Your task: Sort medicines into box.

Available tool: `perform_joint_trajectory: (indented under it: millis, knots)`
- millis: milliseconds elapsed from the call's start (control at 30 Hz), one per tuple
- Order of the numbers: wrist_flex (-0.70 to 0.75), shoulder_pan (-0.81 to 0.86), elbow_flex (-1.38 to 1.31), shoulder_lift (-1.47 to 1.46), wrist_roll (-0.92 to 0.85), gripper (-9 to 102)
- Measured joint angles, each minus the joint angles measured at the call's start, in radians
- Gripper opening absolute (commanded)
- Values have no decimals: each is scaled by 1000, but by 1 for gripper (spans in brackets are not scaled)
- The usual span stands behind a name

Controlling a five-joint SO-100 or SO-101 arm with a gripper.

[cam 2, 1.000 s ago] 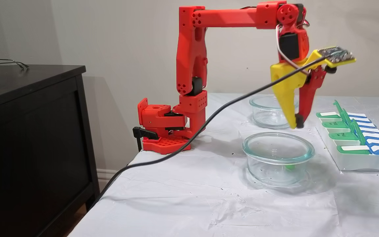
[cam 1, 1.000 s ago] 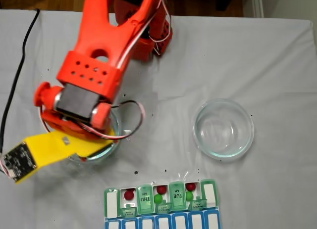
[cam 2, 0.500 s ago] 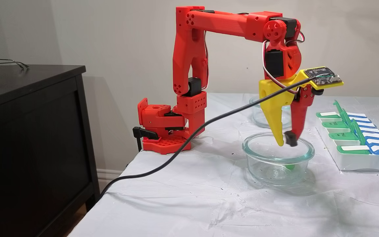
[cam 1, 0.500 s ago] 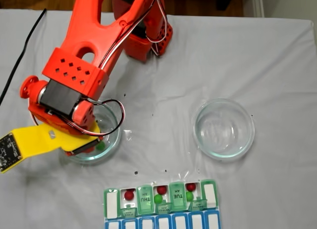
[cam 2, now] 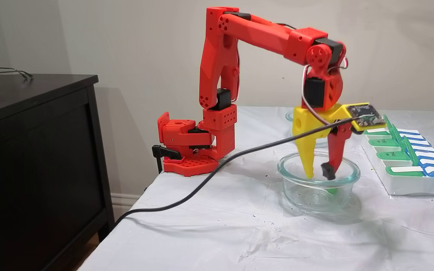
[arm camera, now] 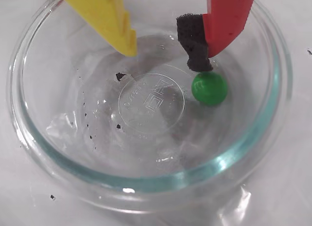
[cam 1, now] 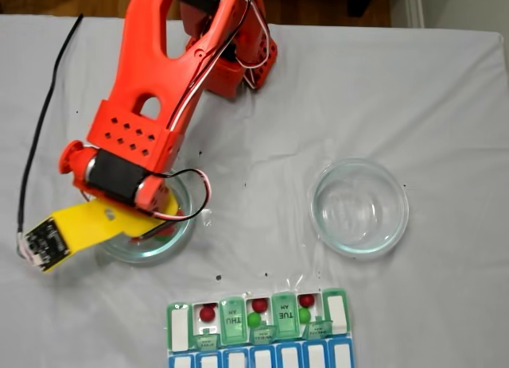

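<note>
Gripper [arm camera: 163,54] down inside the near glass bowl [cam 2: 347,177], jaws apart and empty — one yellow wedge finger, one red finger with a black foam pad. Green ball [arm camera: 209,88], glossy and pea-round, sits on the bowl floor just below the foam pad, touching or nearly so; cannot tell which. Bowl is clear, thick-rimmed, with dark specks inside. Second glass bowl [cam 1: 359,208] stands well apart. Pill box [cam 1: 258,316] at the tabletop's edge — white wells, translucent green lids flipped up, red and green balls in three wells. Tabletop [cam 2: 202,233] covered in wrinkled white sheet; dark cabinet [cam 2: 32,150] beside it, plain beige wall.
</note>
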Motion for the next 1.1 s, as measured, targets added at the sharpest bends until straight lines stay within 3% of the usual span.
perform_joint_trajectory:
  millis: [233, 1100]
  knots:
    - [-112, 0, 89, 87, 18, 19]
    - [-239, -11, 132, 98, 49, 19]
